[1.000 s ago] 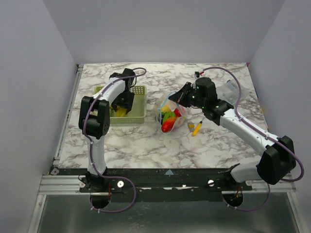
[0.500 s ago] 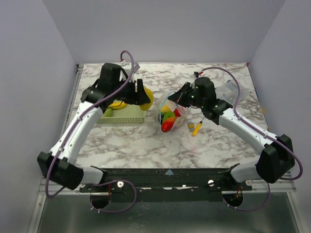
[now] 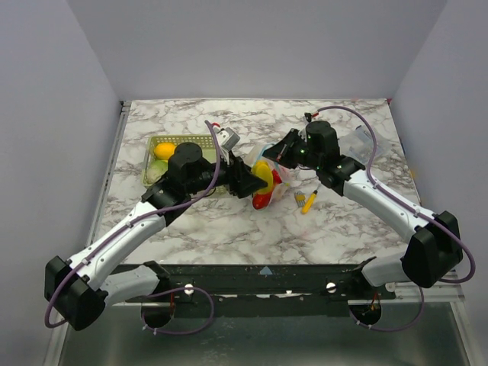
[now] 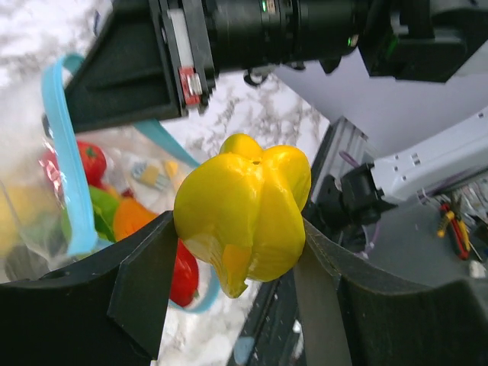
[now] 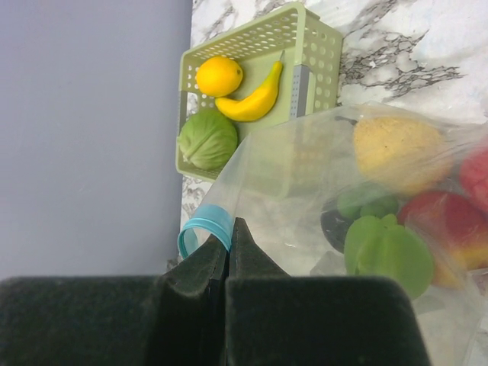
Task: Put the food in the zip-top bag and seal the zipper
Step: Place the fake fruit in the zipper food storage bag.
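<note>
Your left claw (image 4: 235, 232) stands about half open and grips a yellow pepper (image 4: 245, 200). One black finger (image 4: 145, 282) presses each flank of it, and the pepper sits right at the fingertips, with most of its body showing between them. From above, this claw holds the pepper off the bench (image 3: 229, 229), right at the left side of the zip-top bag (image 5: 305, 160). You cannot tell from these views whether the pepper has passed the rim of the mouth.

Your right claw (image 5: 229, 232) is closed tight, its two fingers pressed together on the zipper (image 5: 204, 223). It pinches the light-blue strip where the strip curls over, and that holds this edge of the bag up. In the left wrist view the strip runs as an open loop just beside the pepper, so the mouth stands open toward it.

Food already lies inside the clear film: a bumpy yellow piece (image 5: 396, 149), a green piece (image 5: 381, 248) and red pieces (image 5: 435, 213). The left wrist view also shows an orange piece (image 4: 133, 217) among them. The bag rests near the middle of the bench, between your two claws.

The green basket (image 5: 305, 46) stands on the bench just left of the bag. It holds a lemon (image 5: 219, 76), a banana (image 5: 252, 99) touching the lemon, and a cabbage (image 5: 207, 139) in the near corner. A thin yellow stick (image 3: 307, 200) with a black tip lies on the bench just right of the bag.
</note>
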`<act>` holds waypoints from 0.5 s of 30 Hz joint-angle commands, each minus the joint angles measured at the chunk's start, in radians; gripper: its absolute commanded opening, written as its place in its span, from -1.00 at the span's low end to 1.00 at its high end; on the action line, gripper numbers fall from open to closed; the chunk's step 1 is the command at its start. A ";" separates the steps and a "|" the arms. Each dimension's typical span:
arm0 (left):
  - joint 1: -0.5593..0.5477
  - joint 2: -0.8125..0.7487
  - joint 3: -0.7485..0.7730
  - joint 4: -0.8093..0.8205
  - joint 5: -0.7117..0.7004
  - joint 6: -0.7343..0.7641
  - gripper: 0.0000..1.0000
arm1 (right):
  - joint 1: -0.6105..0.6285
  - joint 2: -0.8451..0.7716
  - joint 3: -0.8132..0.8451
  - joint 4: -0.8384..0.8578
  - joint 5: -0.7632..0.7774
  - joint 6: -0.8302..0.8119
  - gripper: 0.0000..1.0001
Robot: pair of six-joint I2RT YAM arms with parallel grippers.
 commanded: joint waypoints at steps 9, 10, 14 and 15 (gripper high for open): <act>-0.018 0.089 0.013 0.182 -0.156 0.097 0.65 | -0.009 -0.002 0.005 0.081 -0.056 0.053 -0.99; -0.018 0.095 0.013 0.179 -0.162 0.097 0.77 | -0.009 -0.001 0.006 0.079 -0.057 0.052 -0.99; -0.017 0.090 0.037 0.100 -0.201 0.120 0.95 | -0.010 -0.005 0.005 0.080 -0.051 0.047 -0.99; -0.015 0.076 0.036 0.085 -0.206 0.121 0.96 | -0.010 -0.005 0.003 0.078 -0.051 0.046 -0.99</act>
